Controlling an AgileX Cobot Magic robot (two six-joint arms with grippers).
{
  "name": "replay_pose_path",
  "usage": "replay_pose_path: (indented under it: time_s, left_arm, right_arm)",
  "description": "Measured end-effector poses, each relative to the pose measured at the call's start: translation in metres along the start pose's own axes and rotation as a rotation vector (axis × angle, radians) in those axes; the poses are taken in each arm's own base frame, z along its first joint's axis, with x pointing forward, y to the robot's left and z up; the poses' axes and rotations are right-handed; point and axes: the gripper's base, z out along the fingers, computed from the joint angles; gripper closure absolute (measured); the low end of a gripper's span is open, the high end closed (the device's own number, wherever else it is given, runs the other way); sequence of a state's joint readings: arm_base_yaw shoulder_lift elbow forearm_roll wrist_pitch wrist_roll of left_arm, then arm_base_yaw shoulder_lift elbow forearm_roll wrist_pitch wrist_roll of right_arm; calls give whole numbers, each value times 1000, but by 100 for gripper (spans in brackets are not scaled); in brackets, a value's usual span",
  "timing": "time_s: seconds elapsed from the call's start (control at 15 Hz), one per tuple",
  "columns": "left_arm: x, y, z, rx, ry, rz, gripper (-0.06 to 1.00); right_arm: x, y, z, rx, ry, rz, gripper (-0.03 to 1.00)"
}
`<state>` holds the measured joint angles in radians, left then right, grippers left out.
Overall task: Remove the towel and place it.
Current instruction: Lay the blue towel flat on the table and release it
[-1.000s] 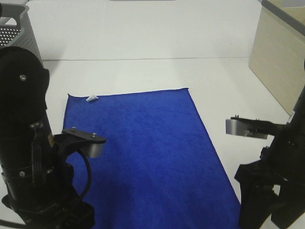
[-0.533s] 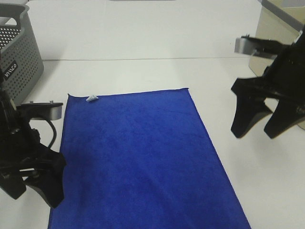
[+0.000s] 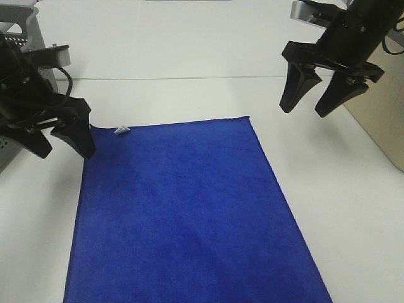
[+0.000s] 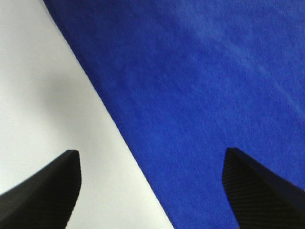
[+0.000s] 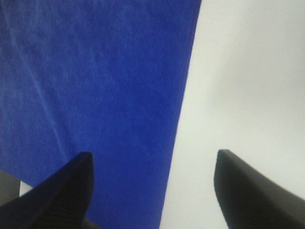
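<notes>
**Exterior high.** Blue towel [image 3: 189,208] spread flat on the white table [image 3: 189,95], no folds. Its far edge lies across the middle of the view and its near end runs out at the bottom. Small white tag [image 3: 121,130] sits at the far left corner.

Left gripper [image 3: 66,150] is at that corner, fingers pointing down and spread wide, nothing between them. The inner fingertip is just beside the towel's left edge; cannot tell if it touches. A grey basket [image 3: 19,11] shows behind this arm at the far left, mostly hidden.

Right gripper [image 3: 303,111] is to the right of the far right corner, apart from the towel. Its fingers also point down, set wide and empty. A beige panel [image 3: 385,126] stands at the right edge.

**Left wrist.** Two dark fingers [image 4: 47,191] show, well apart, with nothing gripped. One hangs over bare table [image 4: 43,95], the other over towel [image 4: 214,86]. The towel's edge runs diagonally between them. The pile looks even, with faint brush marks. A soft shadow lies on the table by the edge. Height above the cloth cannot be judged.

**Right wrist.** Much the same arrangement. The fingers [image 5: 248,191] are wide apart and hold nothing. One is over towel [image 5: 95,95], the other over table [image 5: 248,95], and the straight towel edge passes between them. A small pale patch of table shows at the picture's corner beside the finger over the cloth. Contact with the cloth cannot be told.
</notes>
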<state>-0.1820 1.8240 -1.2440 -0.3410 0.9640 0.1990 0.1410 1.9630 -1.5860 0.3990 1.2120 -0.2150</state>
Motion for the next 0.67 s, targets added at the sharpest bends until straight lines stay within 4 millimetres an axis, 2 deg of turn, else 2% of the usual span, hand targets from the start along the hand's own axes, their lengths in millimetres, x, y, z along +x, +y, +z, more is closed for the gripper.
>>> replay_pose_path:
  time_s: [0.33,0.53,0.67]
  left_arm:
    - [-51,16,24,-65,-19,18,18]
    - [-78,37,36,-87,-20,-10,17]
    - [-88,49,36,-88,-28,-32,15]
  right_arm:
    - [-61,-14,23,11,-76,-45,27]
    - [-78,-23,43,12,-79,-46,27]
    - [-81,-28,52,11,-70,-40,27]
